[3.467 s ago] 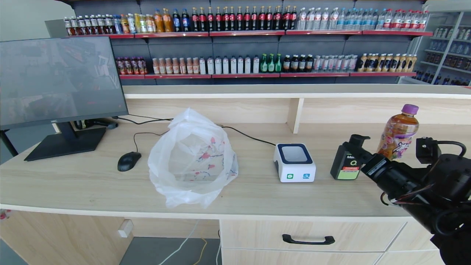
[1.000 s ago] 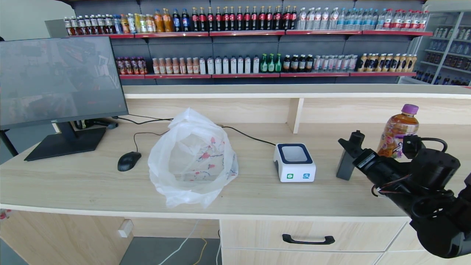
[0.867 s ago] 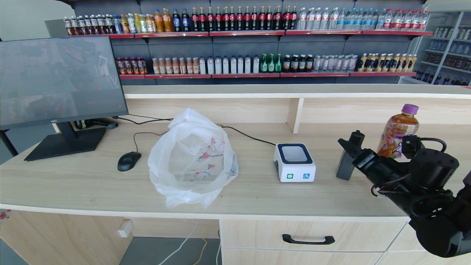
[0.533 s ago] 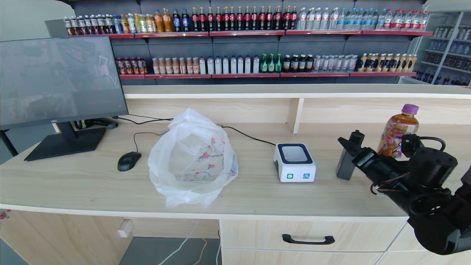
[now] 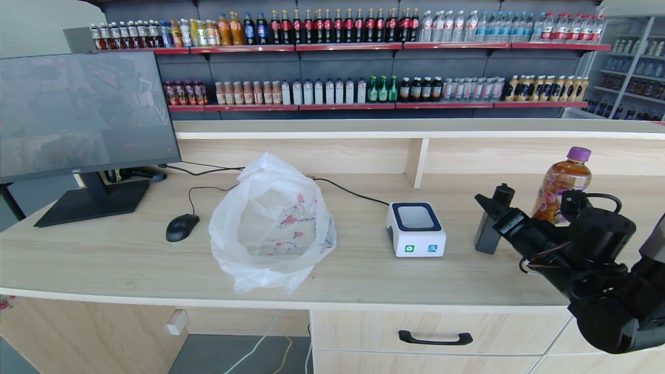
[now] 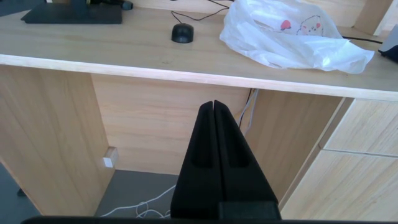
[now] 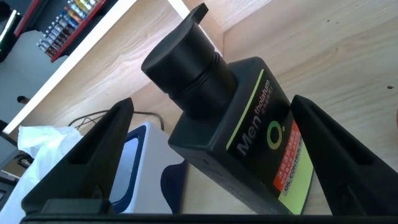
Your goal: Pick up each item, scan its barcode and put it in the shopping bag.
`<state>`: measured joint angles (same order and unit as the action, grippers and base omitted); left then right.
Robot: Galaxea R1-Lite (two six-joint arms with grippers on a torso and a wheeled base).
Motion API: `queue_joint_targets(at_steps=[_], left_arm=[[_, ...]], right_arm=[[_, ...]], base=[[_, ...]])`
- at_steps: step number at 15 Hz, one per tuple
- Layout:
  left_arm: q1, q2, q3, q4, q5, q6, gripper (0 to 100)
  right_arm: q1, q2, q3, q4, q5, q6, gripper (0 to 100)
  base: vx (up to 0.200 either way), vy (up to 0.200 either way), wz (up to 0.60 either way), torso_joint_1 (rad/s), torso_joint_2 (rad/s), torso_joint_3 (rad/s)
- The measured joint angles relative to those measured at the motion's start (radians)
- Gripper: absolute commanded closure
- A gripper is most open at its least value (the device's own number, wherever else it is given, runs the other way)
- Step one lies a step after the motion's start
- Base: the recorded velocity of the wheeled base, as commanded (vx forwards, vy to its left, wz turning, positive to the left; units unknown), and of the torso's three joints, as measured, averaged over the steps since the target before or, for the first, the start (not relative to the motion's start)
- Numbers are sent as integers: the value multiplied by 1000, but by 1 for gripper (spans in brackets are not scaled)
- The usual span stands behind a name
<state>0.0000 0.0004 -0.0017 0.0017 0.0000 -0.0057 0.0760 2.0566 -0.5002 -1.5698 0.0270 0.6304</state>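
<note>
A black flat bottle with a green and red label (image 5: 486,235) (image 7: 249,149) stands on the wooden counter (image 5: 363,270), to the right of the white barcode scanner (image 5: 415,228) (image 7: 144,163). My right gripper (image 5: 493,208) (image 7: 211,102) is open, with one finger on each side of the bottle; a gap shows beside one finger. An orange juice bottle with a purple cap (image 5: 563,184) stands behind my right arm. The white plastic shopping bag (image 5: 273,223) (image 6: 286,31) sits open left of the scanner. My left gripper (image 6: 214,109) is shut and empty, below the counter's front edge.
A monitor (image 5: 83,114) stands at the counter's far left, with a black mouse (image 5: 182,227) (image 6: 182,33) and cables beside it. A raised ledge with a divider (image 5: 417,161) runs along the back. Drink shelves fill the wall behind.
The black bottle has turned, so its narrow side faces the head camera. My right arm has shifted slightly to the left around it over the last second.
</note>
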Motion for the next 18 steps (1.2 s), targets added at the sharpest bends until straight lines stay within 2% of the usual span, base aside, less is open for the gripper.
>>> queue_joint_targets(at_steps=[18], left_arm=[[0,0,0,0,0,0,100]], right_arm=[[5,69,-49,0,0,1,0]], base=[[0,0,0,0,0,0]])
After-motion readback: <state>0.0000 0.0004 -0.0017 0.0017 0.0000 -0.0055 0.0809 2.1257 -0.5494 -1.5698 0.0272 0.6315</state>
